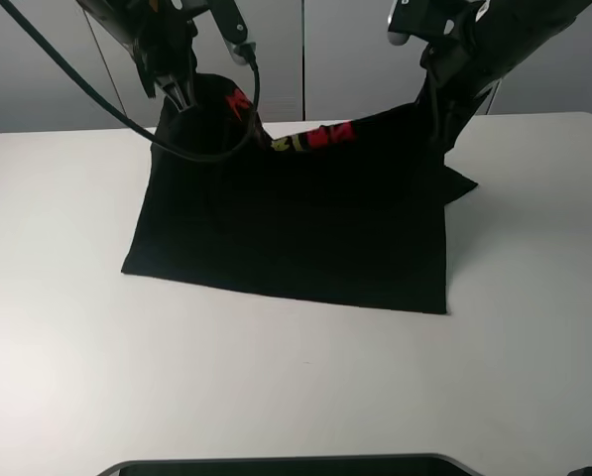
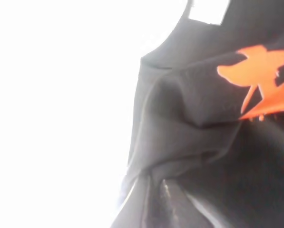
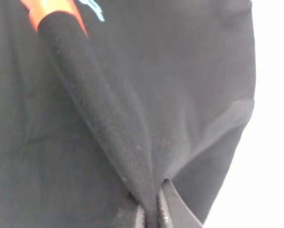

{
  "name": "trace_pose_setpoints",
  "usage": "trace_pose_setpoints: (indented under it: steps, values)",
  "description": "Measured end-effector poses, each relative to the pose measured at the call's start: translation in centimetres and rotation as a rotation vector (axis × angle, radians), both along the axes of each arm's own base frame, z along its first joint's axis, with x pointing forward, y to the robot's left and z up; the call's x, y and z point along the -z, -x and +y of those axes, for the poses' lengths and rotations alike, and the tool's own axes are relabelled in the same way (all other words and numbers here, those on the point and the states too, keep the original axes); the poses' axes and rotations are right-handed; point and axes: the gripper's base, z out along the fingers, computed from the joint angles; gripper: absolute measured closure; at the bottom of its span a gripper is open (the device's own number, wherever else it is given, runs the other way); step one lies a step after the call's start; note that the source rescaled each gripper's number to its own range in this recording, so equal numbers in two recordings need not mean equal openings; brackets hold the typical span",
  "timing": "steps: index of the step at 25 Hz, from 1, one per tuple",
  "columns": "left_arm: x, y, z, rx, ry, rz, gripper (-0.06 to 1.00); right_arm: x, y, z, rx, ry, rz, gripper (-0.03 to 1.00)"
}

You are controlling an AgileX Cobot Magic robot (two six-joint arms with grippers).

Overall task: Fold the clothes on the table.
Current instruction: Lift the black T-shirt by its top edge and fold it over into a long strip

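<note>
The clothes are one black T-shirt (image 1: 296, 228) with red and yellow print (image 1: 315, 137), draped on the white table (image 1: 276, 387). Its far edge is lifted at two points while the near hem lies flat. My left gripper (image 1: 183, 91) is shut on the lifted left end, where bunched black cloth (image 2: 180, 142) with orange-red print fills about the right half of the left wrist view. My right gripper (image 1: 436, 99) is shut on the lifted right end; a pinched ridge of cloth (image 3: 132, 156) runs into its fingertips (image 3: 153, 213).
A black cable (image 1: 127, 119) hangs from the left arm across the shirt's left end. A sleeve (image 1: 461, 183) sticks out at the right. A dark rounded object (image 1: 296, 466) sits at the table's near edge. Bare tabletop surrounds the shirt.
</note>
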Motion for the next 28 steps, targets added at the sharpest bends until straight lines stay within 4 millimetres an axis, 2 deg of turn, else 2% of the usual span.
trace_pose_setpoints:
  steps: [5,8,21,28]
  values:
    - [-4.6,1.7,1.4,-0.023,-0.018,-0.064,0.94,-3.7,0.9,-0.9,0.024,0.006,-0.149,0.95]
    - [-6.1,2.6,2.3,-0.047,-0.054,-0.067,0.94,-5.2,1.3,-1.4,0.055,0.012,-0.216,0.95]
    - [-9.3,4.3,4.2,-0.112,-0.129,-0.137,0.94,-8.4,2.5,-2.0,0.085,-0.019,-0.336,0.95]
    - [-10.3,3.9,4.3,-0.108,-0.131,-0.238,0.94,-11.0,1.2,-1.6,0.087,-0.051,-0.415,0.95]
